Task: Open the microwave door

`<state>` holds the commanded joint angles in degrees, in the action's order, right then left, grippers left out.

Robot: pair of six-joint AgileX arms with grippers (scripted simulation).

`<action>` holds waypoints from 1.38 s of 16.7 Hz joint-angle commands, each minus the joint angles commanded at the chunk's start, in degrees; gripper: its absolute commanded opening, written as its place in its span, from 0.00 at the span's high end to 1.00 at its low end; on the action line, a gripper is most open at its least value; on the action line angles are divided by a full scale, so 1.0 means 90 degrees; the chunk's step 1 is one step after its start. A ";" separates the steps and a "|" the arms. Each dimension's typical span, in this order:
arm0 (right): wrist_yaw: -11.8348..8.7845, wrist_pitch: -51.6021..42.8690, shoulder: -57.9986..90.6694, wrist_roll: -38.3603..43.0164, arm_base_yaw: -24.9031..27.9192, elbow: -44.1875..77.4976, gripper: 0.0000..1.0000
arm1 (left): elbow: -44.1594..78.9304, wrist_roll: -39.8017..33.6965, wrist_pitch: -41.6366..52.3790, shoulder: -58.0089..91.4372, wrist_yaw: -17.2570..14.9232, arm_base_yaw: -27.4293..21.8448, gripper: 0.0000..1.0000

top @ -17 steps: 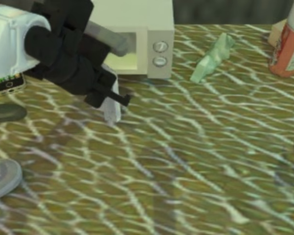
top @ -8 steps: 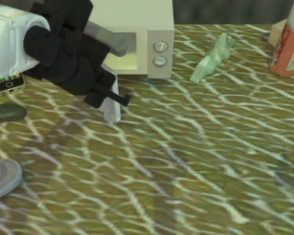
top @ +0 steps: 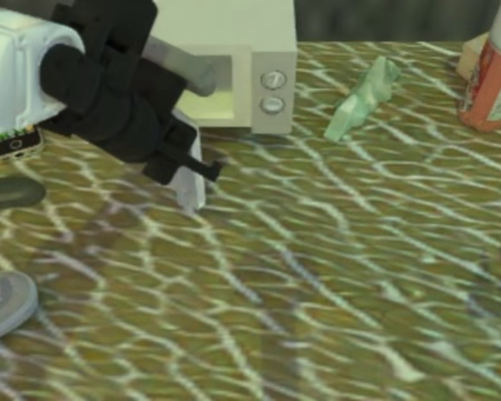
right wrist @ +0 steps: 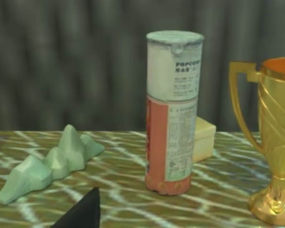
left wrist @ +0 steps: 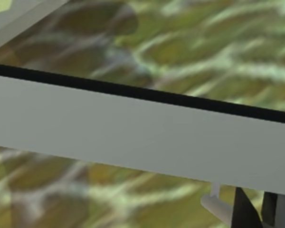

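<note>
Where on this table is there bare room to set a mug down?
The widest bare patch is the table middle and near side, between the clear dish at left and the right edge. Crowded: the far left, where the left gripper holds the microwave door by the microwave; also around the canister.

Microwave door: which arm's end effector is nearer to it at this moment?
Left. The left end effector is at the swung-open microwave door, in front of the microwave. The right arm is not in the top view.

a rendered tabletop scene is showing: a patterned olive table [top: 334,276], dark curtain backdrop [right wrist: 61,61], and scattered household props like a trophy [right wrist: 275,142].
</note>
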<state>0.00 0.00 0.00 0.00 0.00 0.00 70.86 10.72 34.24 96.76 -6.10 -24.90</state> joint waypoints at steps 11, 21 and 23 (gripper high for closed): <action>0.0000 0.0000 0.0000 0.0000 0.0000 0.0000 0.00 | -0.0103 0.0346 0.0047 -0.0092 -0.0218 0.0129 1.00; 0.0000 0.0000 0.0000 0.0000 0.0000 0.0000 0.00 | -0.0321 0.1110 0.0166 -0.0313 -0.0612 0.0447 1.00; 0.0000 0.0000 0.0000 0.0000 0.0000 0.0000 0.00 | -0.0321 0.1110 0.0166 -0.0313 -0.0612 0.0447 1.00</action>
<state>0.00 0.00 0.00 0.00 0.00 0.00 67.97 20.70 35.73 93.95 -11.61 -20.88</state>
